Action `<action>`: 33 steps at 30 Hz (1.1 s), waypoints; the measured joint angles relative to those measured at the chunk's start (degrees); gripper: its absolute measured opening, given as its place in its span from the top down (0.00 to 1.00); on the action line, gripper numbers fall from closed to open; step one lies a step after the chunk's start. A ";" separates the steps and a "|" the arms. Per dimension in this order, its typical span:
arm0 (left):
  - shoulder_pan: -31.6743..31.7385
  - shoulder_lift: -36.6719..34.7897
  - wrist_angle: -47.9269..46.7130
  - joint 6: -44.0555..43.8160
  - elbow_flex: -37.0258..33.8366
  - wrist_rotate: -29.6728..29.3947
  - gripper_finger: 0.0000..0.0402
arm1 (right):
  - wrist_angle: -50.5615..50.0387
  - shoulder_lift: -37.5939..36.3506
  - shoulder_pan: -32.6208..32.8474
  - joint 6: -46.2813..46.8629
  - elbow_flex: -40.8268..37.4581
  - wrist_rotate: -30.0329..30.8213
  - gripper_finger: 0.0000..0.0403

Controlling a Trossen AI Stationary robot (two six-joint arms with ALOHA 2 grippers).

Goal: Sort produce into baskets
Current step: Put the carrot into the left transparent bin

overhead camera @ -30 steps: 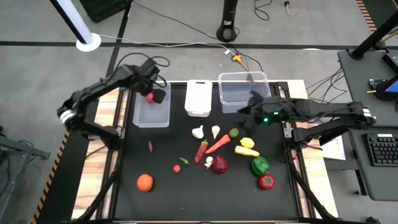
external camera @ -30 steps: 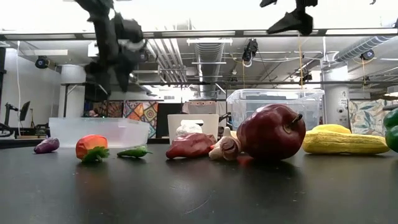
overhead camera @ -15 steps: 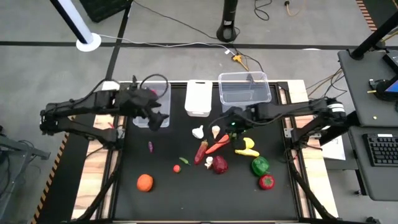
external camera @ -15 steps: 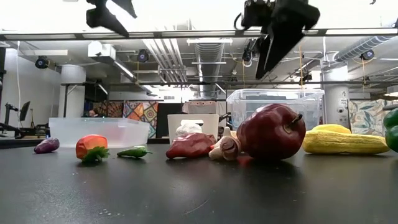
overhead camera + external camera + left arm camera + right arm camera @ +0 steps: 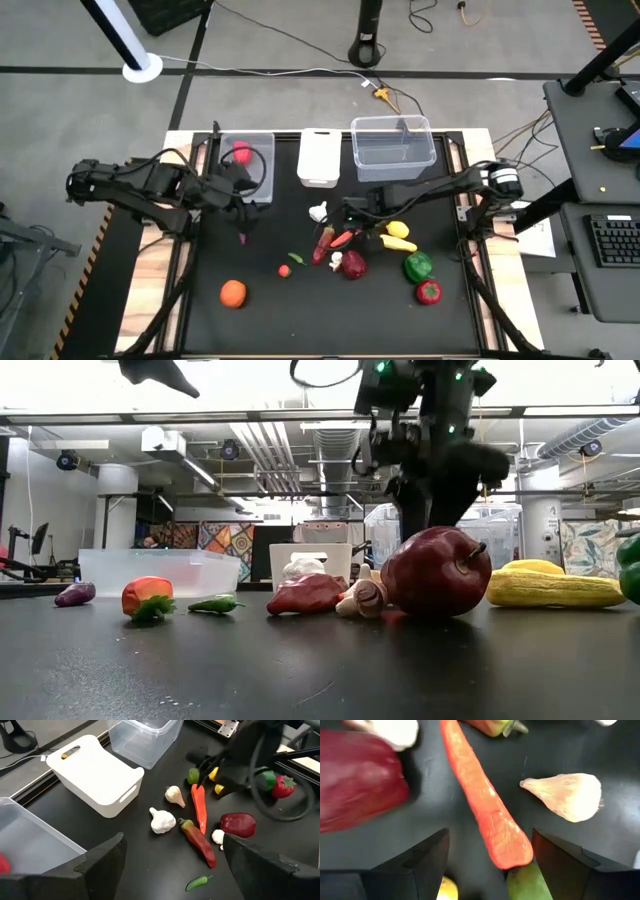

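My right gripper (image 5: 348,215) is open and low over the table's middle. In the right wrist view its fingers (image 5: 490,835) stand on either side of the orange carrot's thick end (image 5: 502,842) without visibly touching it. A garlic clove (image 5: 565,795) and a dark red piece (image 5: 355,790) lie beside the carrot (image 5: 345,238). My left gripper (image 5: 243,203) is open and empty, held above the table by the near end of the left clear bin (image 5: 222,180). A red piece (image 5: 240,152) lies in that bin. The white tub (image 5: 319,158) and the wider clear tub (image 5: 392,148) stand at the far edge.
Around the carrot lie a garlic bulb (image 5: 319,212), red chili (image 5: 324,245), lime (image 5: 376,213), lemon (image 5: 398,230), a yellow piece (image 5: 397,243), green pepper (image 5: 418,266) and a red piece (image 5: 428,292). An orange (image 5: 233,292) and a purple piece (image 5: 241,236) lie on the near left.
My left gripper has drawn back from over the left clear bin toward the table's near edge, and a red piece now lies in the bin. My right gripper has swung from the wider clear tub toward the table's left and near side and come down over the carrot.
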 joint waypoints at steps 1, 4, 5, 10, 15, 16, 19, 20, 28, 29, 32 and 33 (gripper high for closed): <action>-0.25 0.00 0.01 -0.13 0.00 -0.06 0.23 | 0.47 0.86 -0.06 0.00 0.00 0.60 0.34; -0.65 -0.19 -0.03 -0.44 0.00 -0.07 0.25 | 0.73 3.06 -0.29 -0.37 -0.04 1.40 0.36; -0.71 -0.31 -0.03 -0.45 0.00 -0.07 0.25 | 0.90 3.65 -0.34 -0.37 -0.04 1.42 0.37; -0.71 -0.81 -0.08 -0.45 0.00 -0.14 0.28 | 2.23 6.51 -0.61 -0.39 -0.20 1.42 0.42; -0.83 -1.96 -0.46 -2.58 0.00 0.61 0.29 | 2.52 6.91 -0.59 0.65 -0.24 1.38 0.56; -0.98 -2.33 -0.58 -3.18 0.00 0.87 0.29 | 2.46 6.65 -0.59 0.69 -0.24 1.38 0.59; -1.73 -3.72 -0.81 -4.66 0.00 0.93 0.30 | 1.39 4.89 -0.60 0.79 -0.17 1.35 0.70; -1.94 -4.30 -0.84 -5.13 0.00 0.92 0.30 | 0.76 3.94 -0.61 1.01 0.13 1.33 0.72; -2.11 -9.25 -0.57 -6.91 0.00 -1.11 0.30 | 4.17 -1.66 -1.18 6.92 10.48 -1.74 0.73; -2.11 -9.81 -0.23 -6.92 0.00 -2.28 0.30 | 5.91 -1.62 -1.48 7.34 12.10 -1.87 0.73; -2.08 -11.46 1.88 -6.99 0.00 -6.59 0.30 | 15.00 0.01 -3.07 10.96 16.25 -1.92 0.73; -2.08 -11.90 2.88 -6.96 0.00 -7.72 0.30 | 17.78 0.85 -3.77 12.47 17.09 -1.90 0.73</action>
